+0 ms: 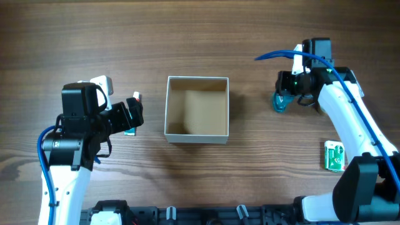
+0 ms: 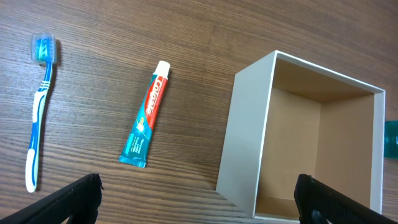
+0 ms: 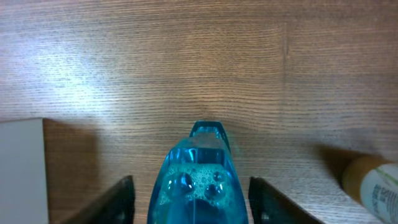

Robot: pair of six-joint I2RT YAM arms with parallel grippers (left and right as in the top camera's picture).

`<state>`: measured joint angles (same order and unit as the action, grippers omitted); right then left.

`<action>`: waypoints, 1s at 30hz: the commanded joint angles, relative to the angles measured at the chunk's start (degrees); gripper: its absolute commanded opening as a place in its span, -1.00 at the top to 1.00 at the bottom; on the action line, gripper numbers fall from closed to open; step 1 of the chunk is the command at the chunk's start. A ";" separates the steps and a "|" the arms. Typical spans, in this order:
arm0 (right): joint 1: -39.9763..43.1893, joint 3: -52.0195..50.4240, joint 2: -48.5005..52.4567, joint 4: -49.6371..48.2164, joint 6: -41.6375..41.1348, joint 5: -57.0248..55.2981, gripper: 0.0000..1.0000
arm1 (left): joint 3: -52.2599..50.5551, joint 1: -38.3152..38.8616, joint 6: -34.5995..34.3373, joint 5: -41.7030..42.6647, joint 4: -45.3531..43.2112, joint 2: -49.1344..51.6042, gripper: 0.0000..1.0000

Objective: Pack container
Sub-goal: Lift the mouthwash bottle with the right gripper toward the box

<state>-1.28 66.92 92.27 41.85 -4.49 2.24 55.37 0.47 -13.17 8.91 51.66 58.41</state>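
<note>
I read the left fingers [image 2: 78,198] as spread wide and empty above the table [image 2: 124,37]. The container [image 2: 249,124] stands open-topped just ahead of them, toward the right-hand finger. A toothpaste tube [image 2: 146,115] lies ahead between them, and a toothbrush [image 2: 38,106] lies ahead of the left-hand finger. The right fingers [image 3: 121,200] are about half open on either side of a blue bottle [image 3: 196,183], closing onto it.

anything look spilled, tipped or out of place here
Nothing stands out. The container sits upright and empty. The toothpaste and toothbrush lie flat on the wood beside it. The blue bottle between the right fingers shows bubbles inside but no leak around it.
</note>
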 commanded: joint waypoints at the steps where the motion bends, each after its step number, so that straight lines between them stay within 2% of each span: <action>1: 0.28 1.22 0.50 -0.63 0.02 -0.94 0.23 | 1.27 -0.11 1.16 1.55 0.04 0.09 -1.00; 5: 0.28 1.22 0.50 -0.61 0.00 -0.94 0.48 | 1.27 -0.11 1.16 1.55 0.04 0.09 -0.99; 9: 0.11 1.33 -0.59 0.22 -0.20 -0.87 0.91 | 1.27 -0.11 1.16 1.55 0.04 0.09 -0.99; 14: -3.54 5.18 -8.79 8.20 -0.57 -0.96 0.92 | 1.27 -0.11 1.16 1.46 -0.20 0.09 -0.99; 18: -12.31 14.51 -13.70 15.74 -6.69 -1.40 0.91 | 1.27 -0.11 1.16 -3.61 0.31 0.09 -0.99; 20: -19.67 20.24 -13.49 17.59 -11.41 -3.91 0.92 | 1.27 -0.11 1.18 -4.44 0.55 0.09 -1.00; 22: -26.01 22.86 -13.05 17.31 -15.37 -7.91 0.91 | 1.27 -0.11 1.16 -8.28 1.31 0.09 -0.99; 26: -36.37 24.63 -9.44 14.10 -21.55 -13.27 0.92 | 1.27 -0.11 -2.05 -24.39 6.19 0.09 -1.00; 30: -41.70 24.63 -1.75 8.24 -26.01 -16.06 0.91 | 1.27 -0.11 -2.25 -25.49 6.49 0.11 -0.99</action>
<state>-40.42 89.65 85.56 53.71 -24.99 -8.82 55.48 0.47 -14.48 -11.14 58.04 58.41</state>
